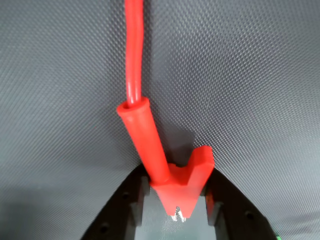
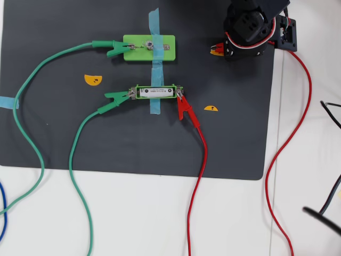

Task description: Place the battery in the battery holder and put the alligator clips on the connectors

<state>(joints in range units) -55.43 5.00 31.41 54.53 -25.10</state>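
In the overhead view the battery [image 2: 154, 92] lies in the bright-green battery holder [image 2: 139, 92] in the middle of the black mat. A green alligator clip [image 2: 117, 96] sits on the holder's left connector, and a red clip [image 2: 184, 107] on its right connector [image 2: 179, 94]. Another green clip [image 2: 114, 48] bites the left of the light-green block [image 2: 162, 40]. My gripper [image 2: 217, 50] is right of that block, shut on the second red clip [image 2: 215, 50]. In the wrist view my gripper [image 1: 175, 202] pinches this red clip [image 1: 182, 182], jaws pointing down, its wire [image 1: 134, 50] running up.
Blue tape [image 2: 154, 21] holds down the block and the holder. Three yellow half-discs [image 2: 92, 80] [image 2: 211, 108] lie on the mat [image 2: 64, 133]. The held clip's red wire [image 2: 298, 106] loops over the white table at right, near black cables [image 2: 333, 117].
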